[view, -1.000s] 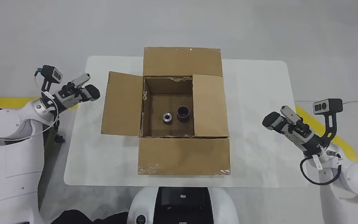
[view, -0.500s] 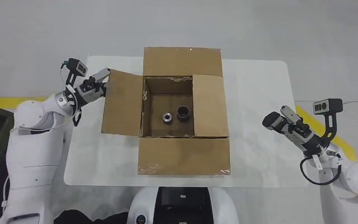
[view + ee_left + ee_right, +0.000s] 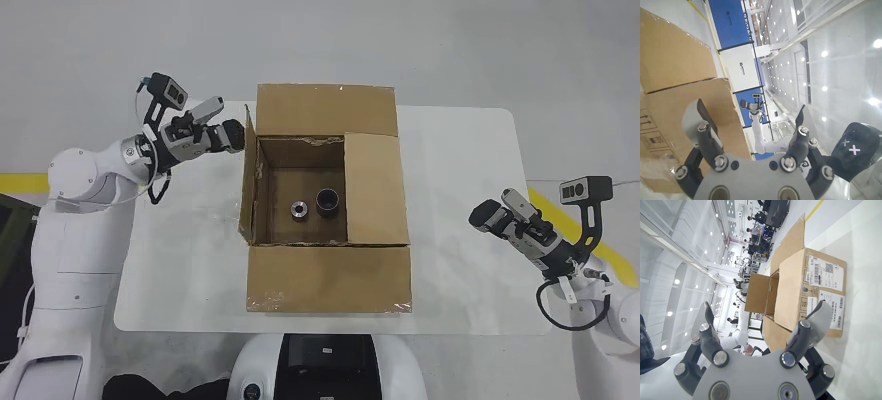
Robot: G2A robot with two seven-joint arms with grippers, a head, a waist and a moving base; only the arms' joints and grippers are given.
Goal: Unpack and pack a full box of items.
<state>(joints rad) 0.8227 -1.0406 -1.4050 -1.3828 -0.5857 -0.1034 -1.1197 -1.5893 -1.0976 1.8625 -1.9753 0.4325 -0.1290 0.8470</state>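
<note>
On my left, the left gripper (image 3: 233, 135) sits at the far corner of the left flap (image 3: 245, 180) of the box (image 3: 330, 280). Its jaws are spread with the flap in front of one fingertip, and I can't tell whether they touch it. That flap stands upright. The box sits mid-table (image 3: 460, 200), holding a silver ring (image 3: 298, 210) just beside a dark cylinder (image 3: 328, 201). My right gripper (image 3: 492, 214) hangs near the table's right edge, well apart from the box, jaws spread and empty.

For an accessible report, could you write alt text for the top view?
An open cardboard box on a white table holds two round parts. The left gripper is at its upright left flap; the right gripper hovers near the table's right edge.
</note>
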